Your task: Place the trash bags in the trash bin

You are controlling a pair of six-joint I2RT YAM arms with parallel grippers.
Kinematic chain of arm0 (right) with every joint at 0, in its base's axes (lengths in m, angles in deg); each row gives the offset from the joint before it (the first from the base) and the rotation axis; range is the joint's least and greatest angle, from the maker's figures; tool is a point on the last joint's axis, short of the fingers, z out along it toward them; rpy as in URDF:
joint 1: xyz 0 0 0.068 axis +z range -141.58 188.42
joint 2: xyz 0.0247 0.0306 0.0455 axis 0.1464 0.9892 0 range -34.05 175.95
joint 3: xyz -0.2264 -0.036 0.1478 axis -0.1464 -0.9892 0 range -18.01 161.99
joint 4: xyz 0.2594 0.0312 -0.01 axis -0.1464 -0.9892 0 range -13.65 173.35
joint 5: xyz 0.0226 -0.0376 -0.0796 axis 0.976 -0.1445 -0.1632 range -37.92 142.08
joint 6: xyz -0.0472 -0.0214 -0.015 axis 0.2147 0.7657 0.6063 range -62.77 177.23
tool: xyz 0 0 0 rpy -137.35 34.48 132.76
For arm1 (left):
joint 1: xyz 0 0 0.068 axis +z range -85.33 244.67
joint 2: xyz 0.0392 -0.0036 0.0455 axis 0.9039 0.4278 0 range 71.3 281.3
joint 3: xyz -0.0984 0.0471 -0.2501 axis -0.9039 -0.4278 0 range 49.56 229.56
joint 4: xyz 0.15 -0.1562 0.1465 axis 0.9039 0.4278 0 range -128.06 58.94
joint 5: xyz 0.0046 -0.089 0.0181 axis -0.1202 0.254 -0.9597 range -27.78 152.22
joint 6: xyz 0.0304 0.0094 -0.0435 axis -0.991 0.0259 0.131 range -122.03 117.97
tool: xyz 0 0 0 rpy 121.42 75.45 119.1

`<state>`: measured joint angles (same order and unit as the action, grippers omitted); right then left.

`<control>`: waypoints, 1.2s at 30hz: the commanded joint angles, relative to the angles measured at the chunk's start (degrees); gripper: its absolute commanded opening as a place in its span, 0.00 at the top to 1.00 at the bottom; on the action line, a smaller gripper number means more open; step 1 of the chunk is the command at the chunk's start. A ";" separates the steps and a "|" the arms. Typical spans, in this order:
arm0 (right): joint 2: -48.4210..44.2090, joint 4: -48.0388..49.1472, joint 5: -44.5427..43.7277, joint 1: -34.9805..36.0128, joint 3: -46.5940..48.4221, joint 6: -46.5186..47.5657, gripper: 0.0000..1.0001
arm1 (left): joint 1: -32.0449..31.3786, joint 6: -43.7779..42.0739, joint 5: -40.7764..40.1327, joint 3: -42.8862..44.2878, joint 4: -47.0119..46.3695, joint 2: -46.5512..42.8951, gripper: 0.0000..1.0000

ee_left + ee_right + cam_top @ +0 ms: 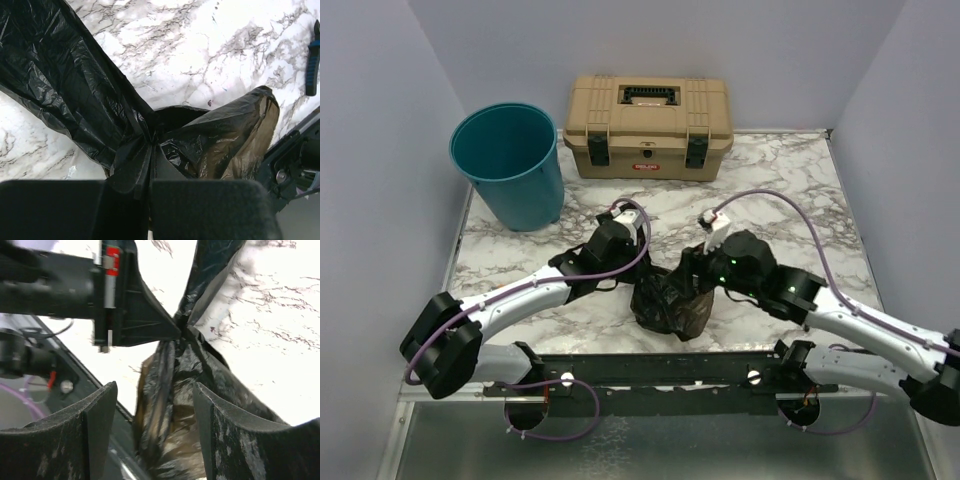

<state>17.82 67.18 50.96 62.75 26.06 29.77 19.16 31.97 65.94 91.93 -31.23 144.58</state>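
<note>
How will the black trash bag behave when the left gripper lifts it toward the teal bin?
Probably floppy: the trash bag is thin, wrinkled film, bunched where the left gripper pinches it, so it should hang and sag. Likely light: no contents show through the film. The glossy surface may slip from the pinch; the open right gripper could help.

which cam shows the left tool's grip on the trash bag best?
Left wrist: the trash bag film bunches tightly in the shut left tool. Right wrist shows that pinch side-on, partly. Top external shows only a dark lump between the arms.
</note>
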 commanded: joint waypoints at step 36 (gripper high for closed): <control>17.22 10.52 13.52 -12.68 -4.01 7.96 1.00 | -0.45 -6.71 2.39 2.85 7.47 -4.80 1.00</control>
<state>39.55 74.48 68.25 50.24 25.95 42.88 18.81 26.96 71.26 93.81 -26.88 141.41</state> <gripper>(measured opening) 0.007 0.003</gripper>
